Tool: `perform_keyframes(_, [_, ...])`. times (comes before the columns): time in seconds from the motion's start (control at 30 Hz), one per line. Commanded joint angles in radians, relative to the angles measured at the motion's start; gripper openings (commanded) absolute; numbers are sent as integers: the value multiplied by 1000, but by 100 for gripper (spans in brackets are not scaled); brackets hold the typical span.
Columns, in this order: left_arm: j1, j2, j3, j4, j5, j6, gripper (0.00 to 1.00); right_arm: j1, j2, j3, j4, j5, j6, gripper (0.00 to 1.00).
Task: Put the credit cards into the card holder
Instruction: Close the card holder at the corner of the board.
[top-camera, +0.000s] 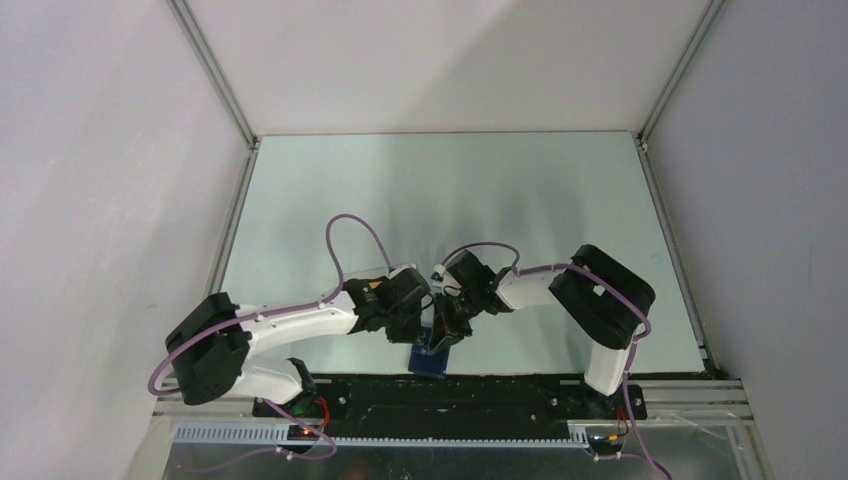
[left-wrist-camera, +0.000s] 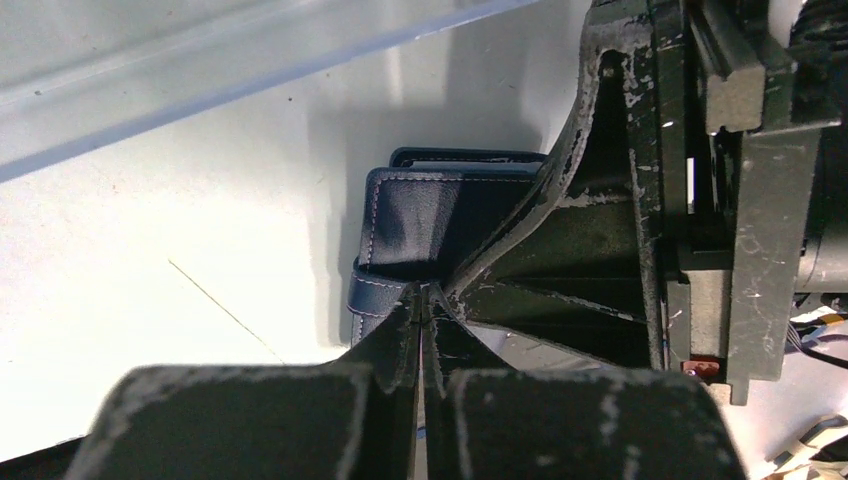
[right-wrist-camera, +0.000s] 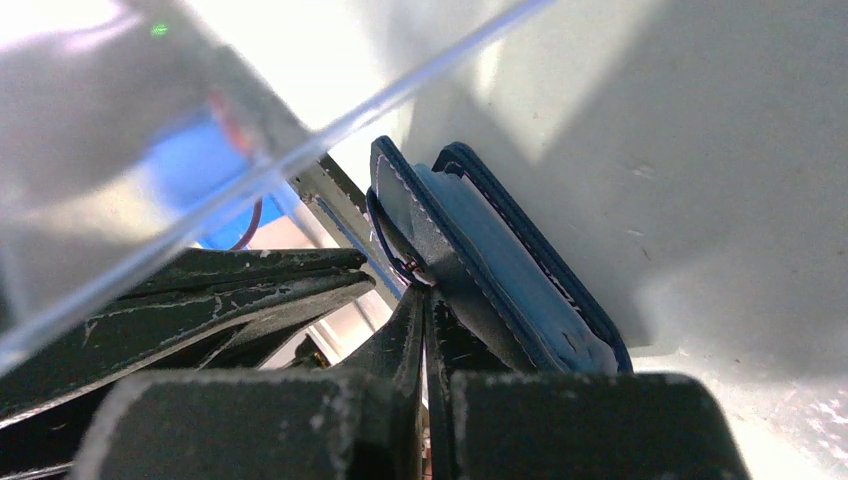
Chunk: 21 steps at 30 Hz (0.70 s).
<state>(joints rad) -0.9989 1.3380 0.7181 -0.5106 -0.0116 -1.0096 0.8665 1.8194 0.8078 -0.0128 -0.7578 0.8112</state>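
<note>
The card holder (top-camera: 429, 361), a dark navy wallet, lies near the table's front edge between both arms. In the left wrist view it (left-wrist-camera: 430, 215) stands just beyond my left gripper (left-wrist-camera: 428, 300), whose jaws are shut just short of its snap tab (left-wrist-camera: 375, 297). In the right wrist view its lighter blue inside (right-wrist-camera: 500, 275) shows, and my right gripper (right-wrist-camera: 425, 295) is shut at the edge of its dark flap. Both grippers meet over it in the top view, the left gripper (top-camera: 418, 328) and the right gripper (top-camera: 446, 333). The right gripper's fingers (left-wrist-camera: 600, 240) show in the left wrist view. No credit cards are in view.
A clear plastic tray edge (left-wrist-camera: 200, 75) crosses the upper left of the left wrist view and shows again, blurred, in the right wrist view (right-wrist-camera: 120, 150). The table's front rail (top-camera: 450, 385) runs just in front of the card holder. White walls close in the table.
</note>
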Motion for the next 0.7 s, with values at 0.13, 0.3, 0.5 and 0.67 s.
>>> perform_keyframes(0.13, [-16, 13, 6, 7, 4, 23, 0, 26, 57, -16, -48, 141, -36, 0])
perform_keyframes(0.3, [-25, 13, 4, 8, 4, 20, 0, 26, 59, -16, -45, 140, -35, 0])
perform_keyframes(0.5, [-29, 33, 0, 8, 4, 28, 0, 26, 60, -16, -45, 138, -35, 0])
perform_keyframes(0.67, [-34, 70, 6, 8, 4, 32, 0, 25, 60, -16, -46, 137, -35, 0])
